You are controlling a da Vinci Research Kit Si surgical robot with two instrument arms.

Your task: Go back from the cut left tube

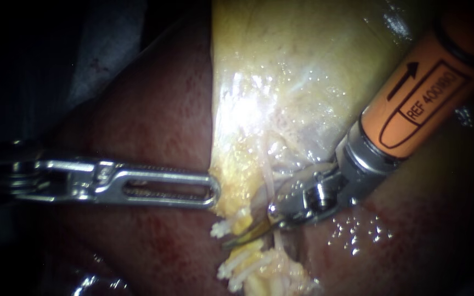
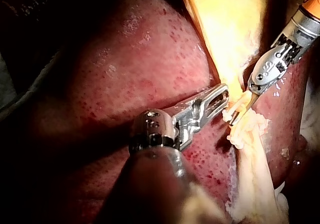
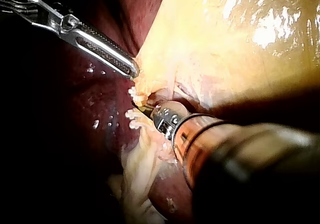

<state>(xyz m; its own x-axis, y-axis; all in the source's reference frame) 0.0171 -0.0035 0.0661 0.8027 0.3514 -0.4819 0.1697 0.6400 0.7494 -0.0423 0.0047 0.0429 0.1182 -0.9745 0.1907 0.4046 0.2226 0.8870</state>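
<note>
While the left instrument (image 1: 213,189), reaching in from the left of the frame, has its claw clamped on the yellow lower edge of the gallbladder (image 1: 303,66) at centre, the right instrument (image 1: 242,237) slants in from the upper right on an orange shaft. Its claw of thin curved blades stands slightly apart between the white, frayed ends of the cut tube (image 1: 221,228), at bottom centre. Dark red liver (image 1: 154,109) lies on either side.
</note>
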